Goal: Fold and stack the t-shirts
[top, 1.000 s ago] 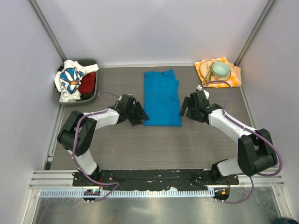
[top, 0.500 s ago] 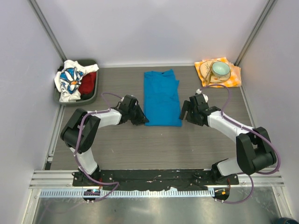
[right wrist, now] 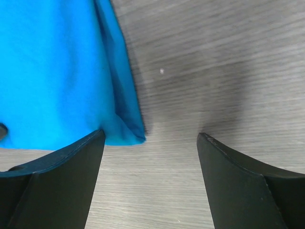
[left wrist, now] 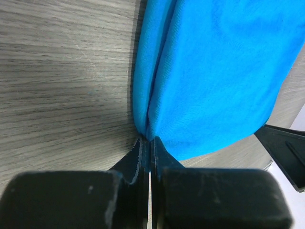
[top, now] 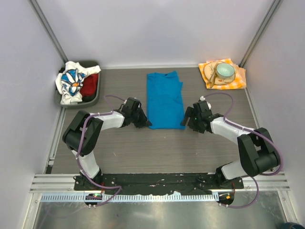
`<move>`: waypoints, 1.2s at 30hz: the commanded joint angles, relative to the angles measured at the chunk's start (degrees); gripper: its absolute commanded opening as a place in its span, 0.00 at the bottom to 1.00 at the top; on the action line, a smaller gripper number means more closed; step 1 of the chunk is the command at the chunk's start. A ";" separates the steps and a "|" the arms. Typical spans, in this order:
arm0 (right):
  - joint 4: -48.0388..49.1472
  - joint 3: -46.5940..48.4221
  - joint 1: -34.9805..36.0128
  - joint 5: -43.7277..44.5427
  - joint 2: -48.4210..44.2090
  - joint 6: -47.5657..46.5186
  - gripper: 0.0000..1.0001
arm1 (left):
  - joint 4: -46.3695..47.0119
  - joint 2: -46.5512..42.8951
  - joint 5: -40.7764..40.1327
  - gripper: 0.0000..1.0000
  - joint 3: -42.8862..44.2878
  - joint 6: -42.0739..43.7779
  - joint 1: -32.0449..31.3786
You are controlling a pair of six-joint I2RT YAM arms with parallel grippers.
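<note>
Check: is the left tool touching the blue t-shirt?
Touching. The left wrist view shows the left tool shut on the folded corner of the blue t-shirt, with no gap.

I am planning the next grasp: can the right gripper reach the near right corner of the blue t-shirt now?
Probably yes. The right gripper is open, and that corner of the blue t-shirt lies flat between its jaws, with nothing in the way.

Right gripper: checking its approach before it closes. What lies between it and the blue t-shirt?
Nothing but bare table: in the right wrist view the blue t-shirt's corner sits between the open right gripper's fingers.
</note>
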 commanded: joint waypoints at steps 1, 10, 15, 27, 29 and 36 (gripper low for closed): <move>6.55 -0.63 0.27 -4.74 0.91 3.22 0.83 | -2.17 0.60 -1.15 0.00 -1.01 1.53 -0.46; 8.66 -2.04 0.19 -6.68 1.52 4.19 0.75 | -1.38 0.95 -1.32 0.00 -1.80 1.35 -0.46; 9.19 -2.83 0.27 -6.24 2.40 4.10 0.64 | -1.03 0.95 -1.50 0.00 -2.50 1.27 -0.37; 12.00 -4.15 0.27 -6.15 7.50 4.28 0.29 | -0.14 -0.10 -1.59 0.00 -5.05 0.83 -0.37; 12.00 -4.50 0.27 -5.80 7.67 4.37 0.22 | -0.14 -0.28 -1.50 0.00 -5.84 0.83 -0.28; 10.42 -6.17 0.27 -5.18 5.22 3.66 0.01 | 3.11 -2.74 -0.97 0.00 -10.05 -0.31 -0.37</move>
